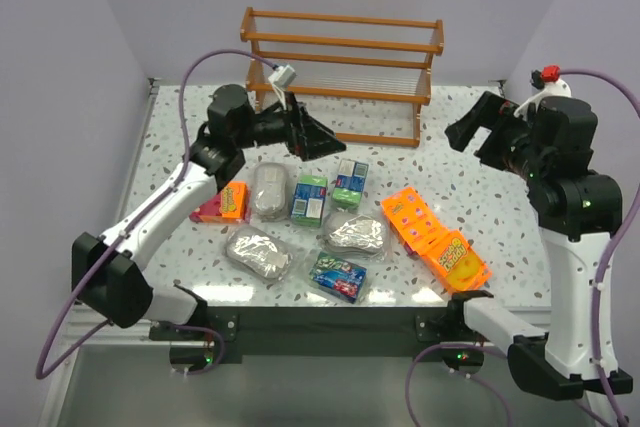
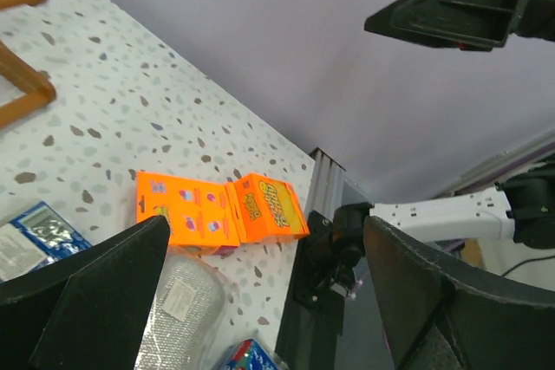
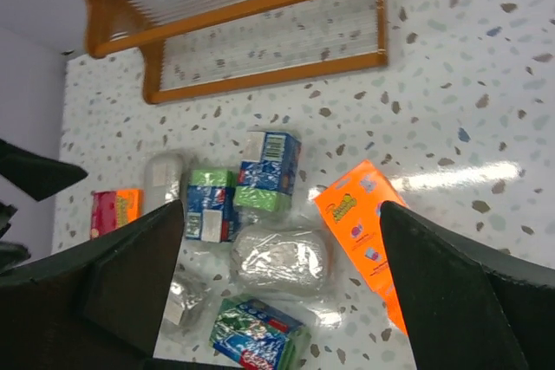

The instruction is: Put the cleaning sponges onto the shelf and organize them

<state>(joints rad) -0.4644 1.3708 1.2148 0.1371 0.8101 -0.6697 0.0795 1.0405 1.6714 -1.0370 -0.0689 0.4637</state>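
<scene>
Locate the shelf (image 1: 340, 97) standing upright at the far side of the table (image 1: 450, 187). All nine cleaning sponges lie on the table in front of it.

Check the packs by type:
- Green/blue boxes: two stand side by side at the centre, the left box (image 1: 309, 198) and the right box (image 1: 349, 184). The third box (image 1: 338, 276) lies flat near the front edge.
- Silvery ovals: the far oval (image 1: 269, 190) lies just left of the boxes. The centre oval (image 1: 354, 234) and the near oval (image 1: 258, 251) lie closer to you.
- Orange-and-pink packs: the left pack (image 1: 222, 203) lies beside the far oval. The two right packs (image 1: 412, 217) (image 1: 456, 261) lie end to end and touch.

Observe the left gripper (image 1: 325, 139) hovering above the table, between the shelf and the packs. Its jaws stand wide apart and hold nothing.

Observe the right gripper (image 1: 468, 142) raised over the right side of the table, well apart from the packs. Its jaws are spread wide and are also empty; its wrist view looks down on the shelf and packs between its fingers (image 3: 130, 275).
</scene>
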